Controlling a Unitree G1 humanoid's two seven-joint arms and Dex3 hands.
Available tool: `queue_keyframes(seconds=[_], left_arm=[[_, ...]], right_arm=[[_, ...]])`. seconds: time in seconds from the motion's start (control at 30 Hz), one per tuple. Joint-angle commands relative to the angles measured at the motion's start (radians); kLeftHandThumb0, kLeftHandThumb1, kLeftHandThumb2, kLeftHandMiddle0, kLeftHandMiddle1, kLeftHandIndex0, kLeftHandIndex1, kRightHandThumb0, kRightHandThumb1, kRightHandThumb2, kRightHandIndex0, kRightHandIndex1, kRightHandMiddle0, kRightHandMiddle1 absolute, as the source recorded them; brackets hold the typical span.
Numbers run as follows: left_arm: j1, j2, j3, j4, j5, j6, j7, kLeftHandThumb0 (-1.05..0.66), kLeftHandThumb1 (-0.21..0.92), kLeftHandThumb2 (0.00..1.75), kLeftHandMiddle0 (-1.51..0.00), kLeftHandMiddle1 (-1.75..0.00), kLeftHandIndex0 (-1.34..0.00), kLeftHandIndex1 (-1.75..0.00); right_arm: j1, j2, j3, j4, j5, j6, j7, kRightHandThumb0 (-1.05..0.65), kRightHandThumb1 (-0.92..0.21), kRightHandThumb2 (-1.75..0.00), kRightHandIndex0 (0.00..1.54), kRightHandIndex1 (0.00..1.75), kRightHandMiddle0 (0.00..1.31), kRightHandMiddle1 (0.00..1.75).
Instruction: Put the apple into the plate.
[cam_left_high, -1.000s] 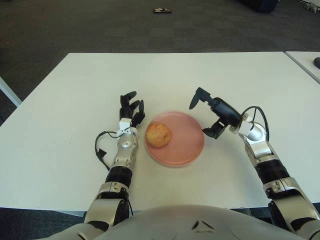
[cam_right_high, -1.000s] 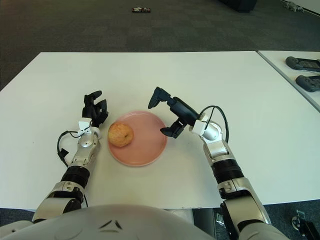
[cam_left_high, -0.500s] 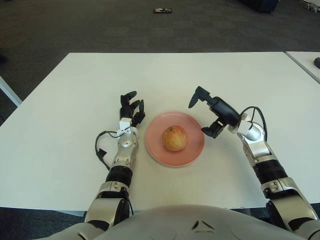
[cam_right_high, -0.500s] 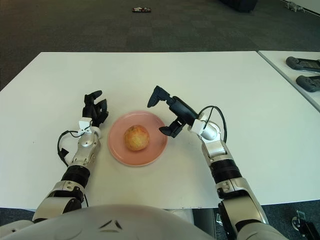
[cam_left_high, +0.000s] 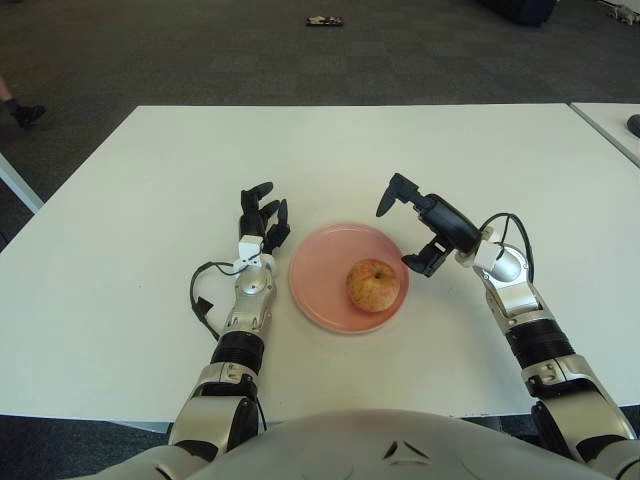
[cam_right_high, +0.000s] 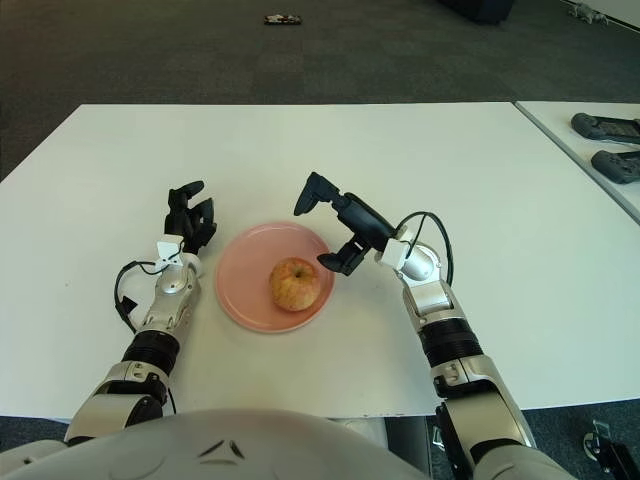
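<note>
While inside the plate (cam_left_high: 320, 290), apple (cam_left_high: 373, 285) upright, stem dimple up

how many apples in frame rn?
1. The apple sits on the pink plate, toward its right side, between the left hand and the open right hand. No hiding spots visible.

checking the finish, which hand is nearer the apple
Right. The right hand is open just off the plate's right rim, close to the apple. The left hand sits open beyond the plate's left rim.
</note>
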Motion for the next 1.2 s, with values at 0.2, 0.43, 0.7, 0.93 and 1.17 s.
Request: queue_keyframes(seconds=[0.2, 0.43, 0.7, 0.93, 1.17], left_arm=[[0.022, 0.005, 0.003, 0.022, -0.005, 0.028, -0.010, -0.74, 0.92, 0.51, -0.30, -0.81, -0.09, -1.22], [0.025, 0.005, 0.004, 0.020, -0.003, 0.031, -0.008, -0.74, 0.92, 0.51, -0.31, -0.81, -0.09, -1.22], [0.034, 0.005, 0.002, 0.010, -0.001, 0.032, -0.009, -0.74, 0.92, 0.51, -0.32, -0.81, -0.09, -1.22], [0.040, 0.005, 0.000, 0.001, -0.001, 0.039, -0.011, -0.74, 0.92, 0.51, -0.32, -0.82, -0.09, -1.22], [0.048, 0.004, -0.004, -0.014, 0.003, 0.050, -0.008, -0.74, 0.92, 0.51, -0.32, -0.82, -0.09, -1.22]], right_arm=[[0.006, 0.004, -0.012, -0.021, -0.006, 0.009, -0.011, 0.53, -0.16, -1.51, 0.74, 1.75, 0.94, 1.75], [0.009, 0.005, -0.010, -0.027, -0.009, 0.011, -0.014, 0.53, -0.16, -1.51, 0.74, 1.75, 0.94, 1.75], [0.017, 0.006, -0.009, -0.040, -0.013, 0.016, -0.017, 0.53, -0.16, -1.51, 0.74, 1.75, 0.94, 1.75], [0.022, 0.007, -0.008, -0.049, -0.014, 0.019, -0.018, 0.53, -0.15, -1.51, 0.74, 1.75, 0.94, 1.75], [0.028, 0.007, -0.008, -0.059, -0.016, 0.023, -0.019, 0.53, -0.15, -1.51, 0.74, 1.75, 0.94, 1.75]])
